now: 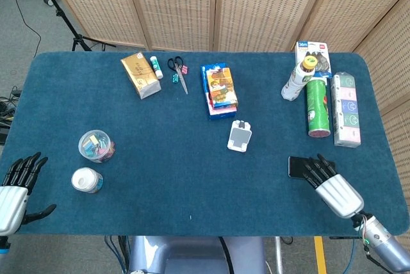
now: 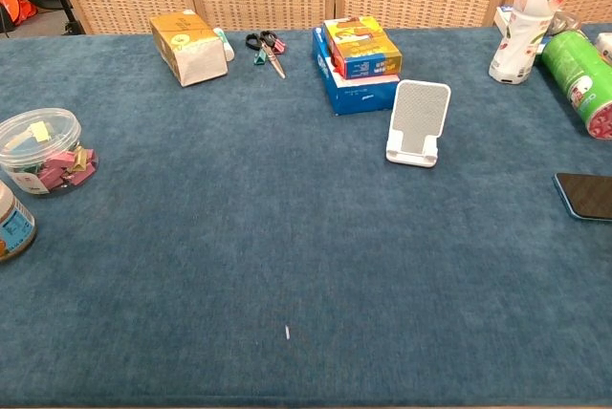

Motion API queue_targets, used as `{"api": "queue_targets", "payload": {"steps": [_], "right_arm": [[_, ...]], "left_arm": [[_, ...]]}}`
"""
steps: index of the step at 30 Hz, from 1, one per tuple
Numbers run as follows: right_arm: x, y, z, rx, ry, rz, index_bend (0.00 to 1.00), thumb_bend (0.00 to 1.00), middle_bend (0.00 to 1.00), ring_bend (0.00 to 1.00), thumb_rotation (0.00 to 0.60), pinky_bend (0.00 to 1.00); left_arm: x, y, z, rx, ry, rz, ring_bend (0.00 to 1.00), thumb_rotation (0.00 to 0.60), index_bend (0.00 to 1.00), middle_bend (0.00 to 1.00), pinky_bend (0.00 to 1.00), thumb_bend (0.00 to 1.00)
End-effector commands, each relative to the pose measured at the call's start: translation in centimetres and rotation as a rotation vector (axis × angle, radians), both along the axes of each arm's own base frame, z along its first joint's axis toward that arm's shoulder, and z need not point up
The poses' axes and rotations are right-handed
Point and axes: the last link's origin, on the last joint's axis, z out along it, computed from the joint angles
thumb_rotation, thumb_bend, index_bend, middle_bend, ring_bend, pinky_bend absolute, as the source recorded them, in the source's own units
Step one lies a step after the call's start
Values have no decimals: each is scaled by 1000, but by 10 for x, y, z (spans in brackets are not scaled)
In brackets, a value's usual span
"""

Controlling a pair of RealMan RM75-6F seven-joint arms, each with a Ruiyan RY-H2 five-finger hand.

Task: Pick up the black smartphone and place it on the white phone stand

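The black smartphone (image 1: 298,166) lies flat and crosswise on the blue table near the right front; the chest view shows it at the right edge as the smartphone (image 2: 585,196). My right hand (image 1: 330,183) comes in from the front right, its fingers (image 1: 318,169) spread over the phone's right end, not closed around it. The white phone stand (image 1: 240,136) stands upright and bare mid-table, to the phone's left and further back; it shows as the stand (image 2: 417,122) in the chest view. My left hand (image 1: 15,189) hangs open off the table's front left corner.
A stack of colourful boxes (image 1: 219,90) sits just behind the stand. A green can (image 1: 316,107), a bottle (image 1: 297,79) and a long box (image 1: 346,109) lie back right. A clip jar (image 1: 96,145) and small tub (image 1: 86,180) stand front left. Scissors (image 1: 179,73) and gold box (image 1: 140,75) lie at the back.
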Motion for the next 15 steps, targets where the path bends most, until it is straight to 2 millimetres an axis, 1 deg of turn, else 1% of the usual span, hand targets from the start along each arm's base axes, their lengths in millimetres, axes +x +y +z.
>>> {"api": "queue_targets", "payload": {"steps": [1,4,8,12,15], "right_arm": [[10,-19,16,16,-129,-140,69,0,0,1,600,23],[9,-32,16,30,-145,-226,69,0,0,1,600,23],[6,-44,10,46,-211,-369,68,0,2,1,600,23],[4,-51,1,66,-239,-475,70,0,12,2,600,23],[7,-55,-5,74,-263,-527,102,0,20,1,600,24]], "left_arm": [[0,-1,1,2,-3,-2,0,600,0,0,0,0],[0,-1,2,1,-5,-3,0,600,0,0,0,0],[0,0,2,1,-6,-3,0,600,0,0,0,0],[-1,1,2,-2,-7,1,0,600,0,0,0,0],[-1,1,2,-5,-7,2,0,600,0,0,0,0]]}}
